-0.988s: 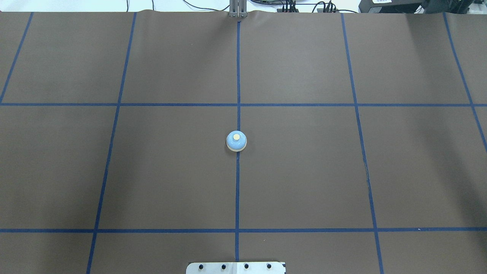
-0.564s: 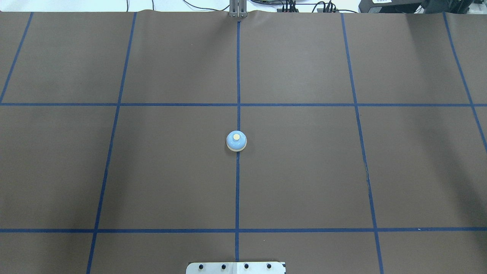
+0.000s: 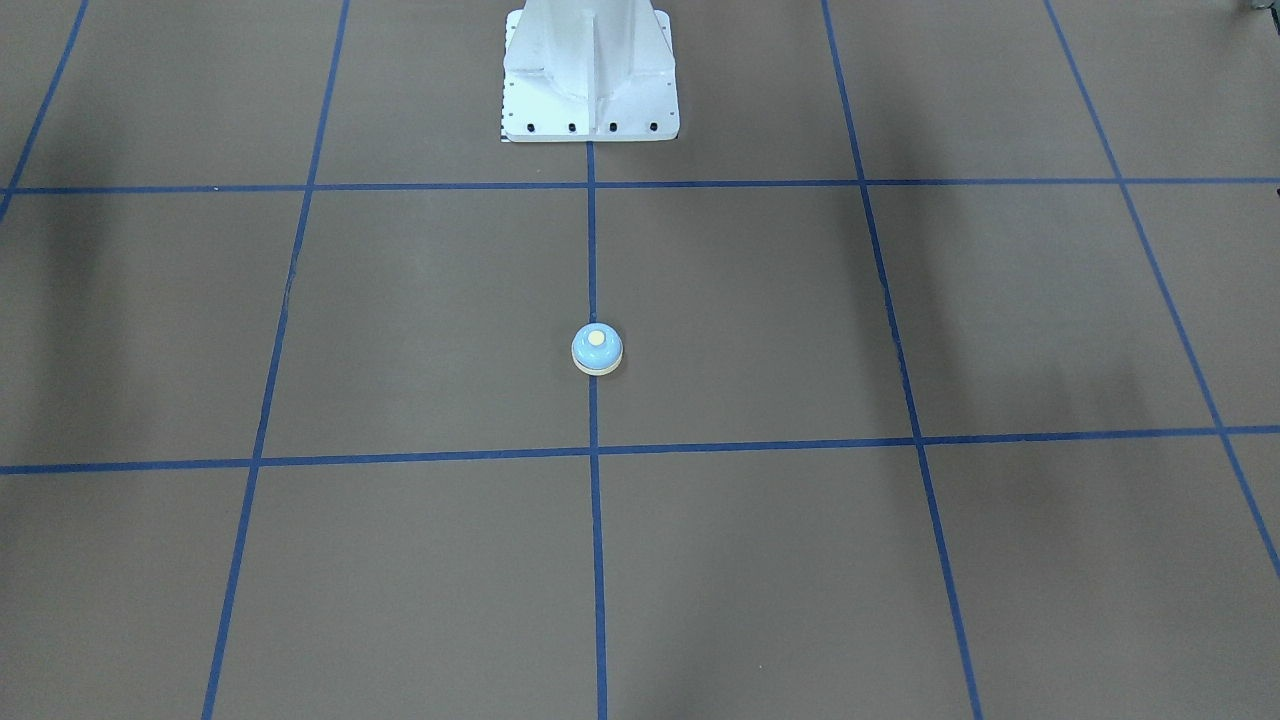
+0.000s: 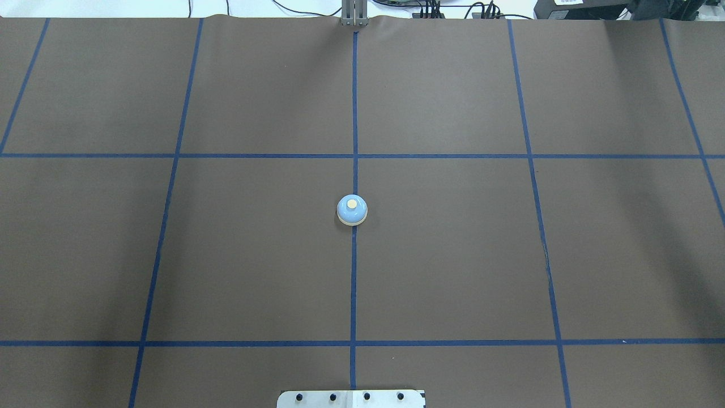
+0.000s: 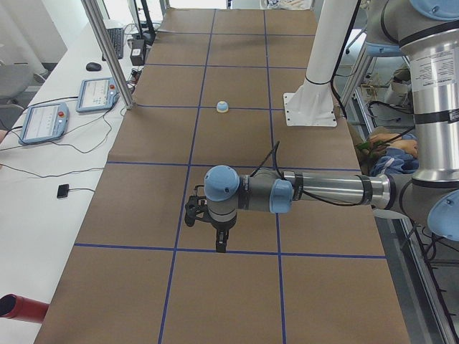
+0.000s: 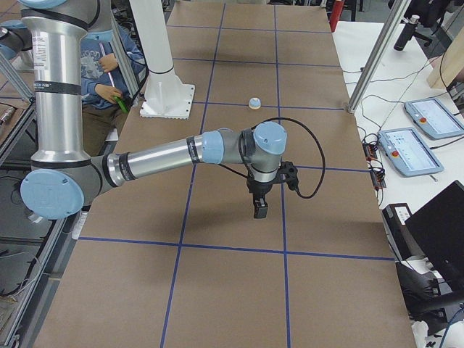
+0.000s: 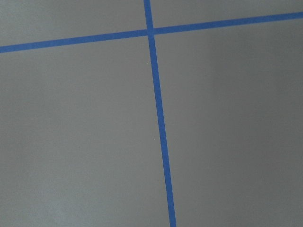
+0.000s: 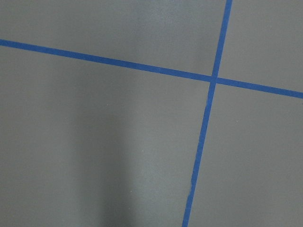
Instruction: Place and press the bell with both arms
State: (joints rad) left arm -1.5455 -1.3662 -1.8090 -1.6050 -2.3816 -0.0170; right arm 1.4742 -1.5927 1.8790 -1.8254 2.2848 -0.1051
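Overhead exterior shows us a table covered in brown paper (image 4: 453, 255), ruled into squares by blue tape lines (image 4: 170, 187). Going from left to right, the only thing standing on it is at mid-table. It is a small light-blue dome-shaped call bell (image 4: 352, 210) with a cream round base and a cream button. It sits upright on the centre tape line. On the same line, at the near edge, lies the white bolted pedestal base (image 4: 351, 398).

From the exterior left camera we see two grey tablet-like pendants (image 5: 44, 122) on the white bench at the left. The bell is far up the table beside the pedestal. Nearer to us, the black two-finger left gripper (image 5: 220, 240) hangs pointing straight down, its tip over a tape line. The grey tubular left arm (image 5: 323, 190) with light-blue joint caps runs level to it from the right. This gripper is well apart from the bell. We cannot tell how far its fingers are parted (only this side view catches it).

From the exterior right camera we see a person in a blue top (image 6: 101, 61) at the left edge. Next comes the grey tubular right arm (image 6: 159, 159), reaching out over the table. Its black right gripper (image 6: 259, 208) points down above the paper, a black cable looping beside it. It too is well apart from the bell, and we cannot tell whether it is parted or closed.

Both wrist cameras show only brown paper and a crossing of tape lines.
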